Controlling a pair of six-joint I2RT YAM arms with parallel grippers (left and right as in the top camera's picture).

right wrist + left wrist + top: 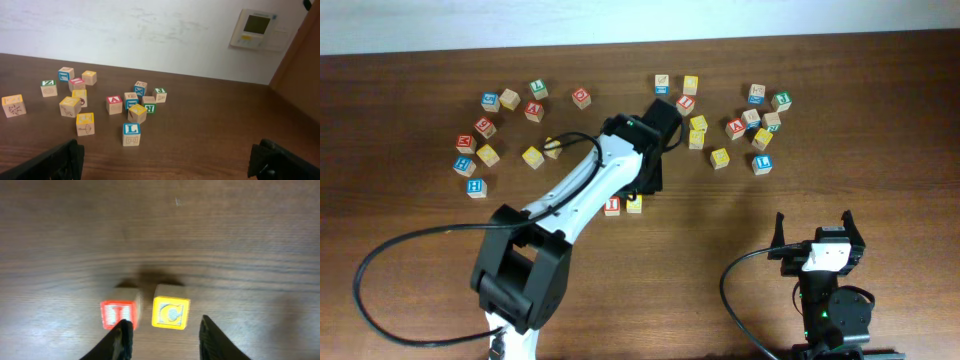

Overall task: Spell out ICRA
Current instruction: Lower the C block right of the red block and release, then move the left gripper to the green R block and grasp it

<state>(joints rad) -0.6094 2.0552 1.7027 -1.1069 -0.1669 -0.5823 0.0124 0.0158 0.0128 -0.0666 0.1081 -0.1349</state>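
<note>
The red-faced I cube [118,314] and the yellow-faced C cube [171,312] stand side by side on the wooden table, I on the left, a small gap between them. In the overhead view the I cube [612,206] and the C cube [634,204] sit just in front of my left gripper [643,190]. My left gripper [165,332] is open and empty, its fingertips just short of the two cubes. A red-faced A cube [114,104] stands in the right cluster [735,127]. Green-faced cubes show, and I can read an R. My right gripper [170,160] is open and empty.
Loose alphabet cubes lie in a left group [485,128] and a right group [760,120] along the far side. A blue L cube [131,132] and a yellow umbrella cube [85,124] stand nearest my right gripper [817,235]. The left arm [580,190] crosses the middle.
</note>
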